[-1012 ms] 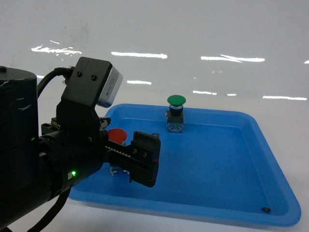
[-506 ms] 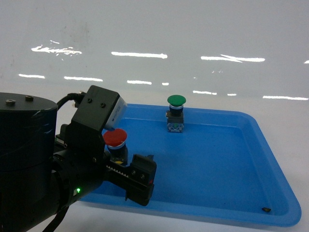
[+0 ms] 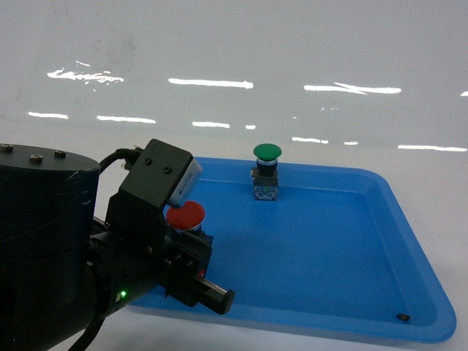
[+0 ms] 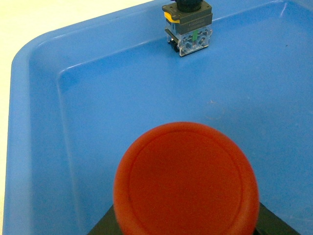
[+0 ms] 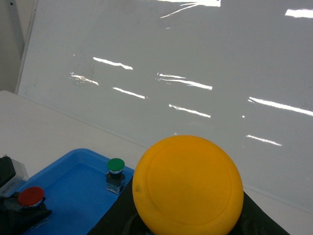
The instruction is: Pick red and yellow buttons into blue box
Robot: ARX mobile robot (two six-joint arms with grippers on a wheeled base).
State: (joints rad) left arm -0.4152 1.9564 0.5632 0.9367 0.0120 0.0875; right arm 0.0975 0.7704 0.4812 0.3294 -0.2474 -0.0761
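Observation:
The red button [image 3: 184, 216] sits tilted in my left gripper [image 3: 191, 241], which is shut on its body just above the near left part of the blue box [image 3: 344, 241]. Its red cap [image 4: 186, 178] fills the lower left wrist view, over the box floor [image 4: 98, 112]. The yellow button [image 5: 188, 183] is held in my right gripper [image 5: 188, 230], shut on it, high above and to the right of the blue box [image 5: 73, 181]. Black fingers [image 5: 112, 215] show beside the cap. This gripper is outside the head view.
A green-capped button [image 3: 267, 152] stands upright at the back of the box, also visible as a green-capped button [image 5: 116, 165] and by its body [image 4: 188, 29]. A tiny dark speck [image 3: 401, 316] lies in the near right corner. White tabletop surrounds the box.
My left arm has come lower and its wrist has turned. The red button has shifted slightly right and now tilts. The green button has not moved.

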